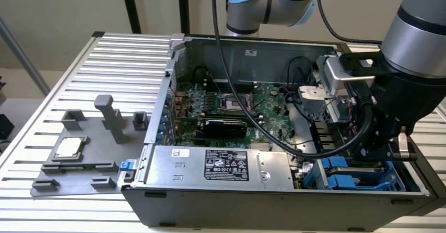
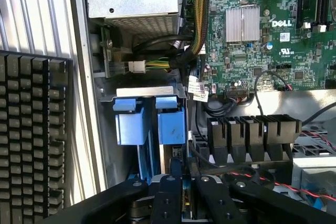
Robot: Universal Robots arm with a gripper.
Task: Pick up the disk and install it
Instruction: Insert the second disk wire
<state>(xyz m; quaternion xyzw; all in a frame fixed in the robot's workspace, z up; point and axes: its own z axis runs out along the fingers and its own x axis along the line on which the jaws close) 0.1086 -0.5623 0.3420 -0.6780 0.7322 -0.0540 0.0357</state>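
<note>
1. The fingers (image 2: 184, 195) of the gripper are close together, pinching the thin edge of the disk (image 2: 181, 174). The disk stands on its edge between them, right at the drive bay.

2. The disk sits down in the corner of the open computer case (image 1: 156, 139), next to two blue plastic tabs (image 2: 152, 121). In the exterior view that corner is at the exterior view's right, near the front, where blue plastic (image 1: 352, 175) shows under the arm.

3. My guess is that the step now is sliding the disk into its slot. To do it well, the disk should stay straight and line up with the blue rails. A tilted disk could jam.

4. Push slowly and gently. The loose cables (image 2: 157, 45) and the red wire (image 2: 273, 179) lie close by, so the fingers should not catch them.

5. The case is thin grey metal with hard, straight walls. The green board (image 2: 262, 35) is flat and bumpy with small parts, and has a shiny ribbed metal block (image 2: 241, 24) on it.

6. The blue tabs look smooth and a bit bendy. The black fingers look hard and flat.

7. A silver box with a black label (image 1: 223, 167) lies along the front of the case. It looks smooth and heavy.

8. The case rests on a ribbed metal surface (image 1: 118, 60). A grey holder (image 1: 83, 160) with a small square chip (image 1: 70, 148) sits beside it.
</note>
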